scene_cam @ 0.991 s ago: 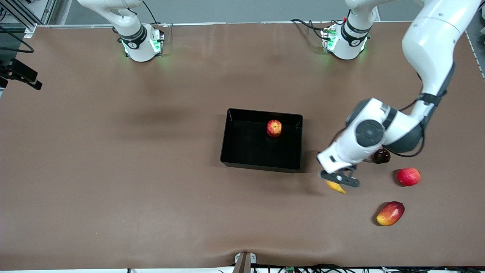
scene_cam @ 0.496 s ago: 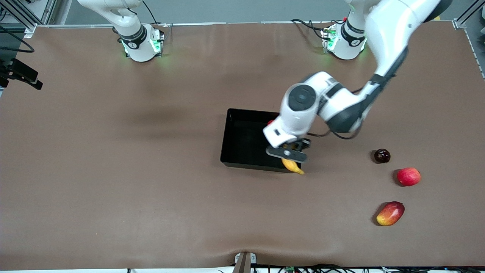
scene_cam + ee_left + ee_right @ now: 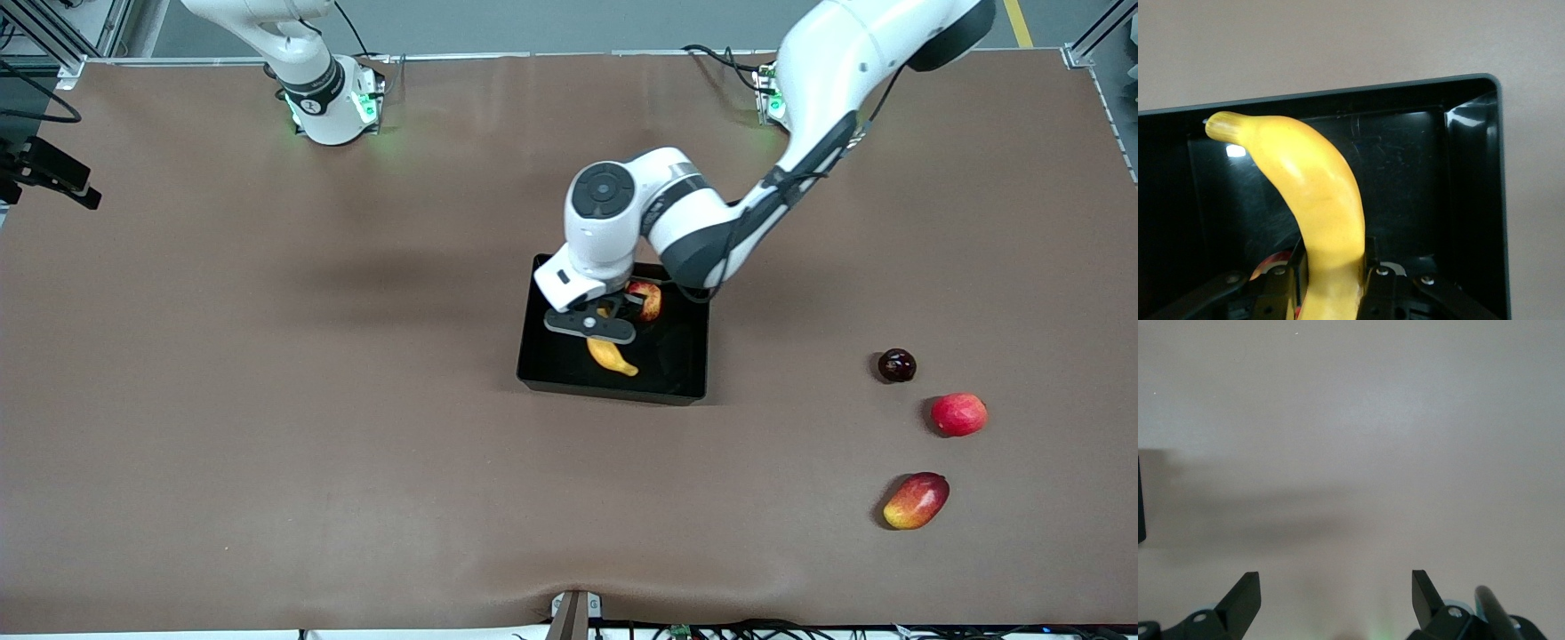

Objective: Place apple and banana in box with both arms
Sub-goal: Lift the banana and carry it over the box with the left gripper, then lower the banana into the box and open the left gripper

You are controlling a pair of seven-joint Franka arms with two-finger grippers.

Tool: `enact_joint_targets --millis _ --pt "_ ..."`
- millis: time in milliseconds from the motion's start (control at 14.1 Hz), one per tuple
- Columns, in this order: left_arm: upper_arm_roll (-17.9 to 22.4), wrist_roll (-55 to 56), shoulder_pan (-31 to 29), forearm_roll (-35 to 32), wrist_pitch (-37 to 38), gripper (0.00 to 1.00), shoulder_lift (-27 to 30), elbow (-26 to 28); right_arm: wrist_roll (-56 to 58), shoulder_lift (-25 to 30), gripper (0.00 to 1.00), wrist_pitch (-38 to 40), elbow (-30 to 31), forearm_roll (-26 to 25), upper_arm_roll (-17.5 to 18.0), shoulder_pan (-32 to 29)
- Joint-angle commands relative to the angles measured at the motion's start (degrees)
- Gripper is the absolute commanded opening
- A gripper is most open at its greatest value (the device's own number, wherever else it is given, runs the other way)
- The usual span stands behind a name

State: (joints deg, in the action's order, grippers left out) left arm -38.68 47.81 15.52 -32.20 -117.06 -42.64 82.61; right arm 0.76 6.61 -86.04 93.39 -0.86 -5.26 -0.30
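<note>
The black box point(image 3: 613, 389) stands mid-table. The apple point(image 3: 649, 300) lies inside it, near the wall on the robots' side. My left gripper point(image 3: 605, 338) is shut on the yellow banana point(image 3: 613, 356) and holds it over the inside of the box, beside the apple. In the left wrist view the banana point(image 3: 1315, 193) sits clamped between the fingers of the left gripper point(image 3: 1333, 293), curving up over the box's floor and a corner of the box point(image 3: 1471, 167). My right gripper point(image 3: 1336, 587) is open and empty over bare table; that arm waits.
Three loose fruits lie toward the left arm's end of the table: a small dark round fruit point(image 3: 896, 365), a pinkish-red round fruit point(image 3: 958, 414) and a red-and-yellow mango point(image 3: 916, 500) nearest the front camera. My black right gripper juts in at the right arm's end.
My left arm has swung the banana from the table beside the loose fruits, across the box's rim, to over the box's inside. The apple has not moved.
</note>
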Motion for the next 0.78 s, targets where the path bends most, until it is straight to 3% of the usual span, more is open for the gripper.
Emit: enact_joint_targets --millis 0,708 --pt "3.8 0.7 5.1 0.1 0.0 0.00 -2.3 -3.8 0.3 0.8 1.00 0.4 0.3 1.0 0.0 -0.4" --pt "5.6 0.4 6.4 -0.7 -4.9 0.00 -8.9 -3.5 0.4 0.6 1.00 1.0 0.3 2.0 -0.1 -1.3"
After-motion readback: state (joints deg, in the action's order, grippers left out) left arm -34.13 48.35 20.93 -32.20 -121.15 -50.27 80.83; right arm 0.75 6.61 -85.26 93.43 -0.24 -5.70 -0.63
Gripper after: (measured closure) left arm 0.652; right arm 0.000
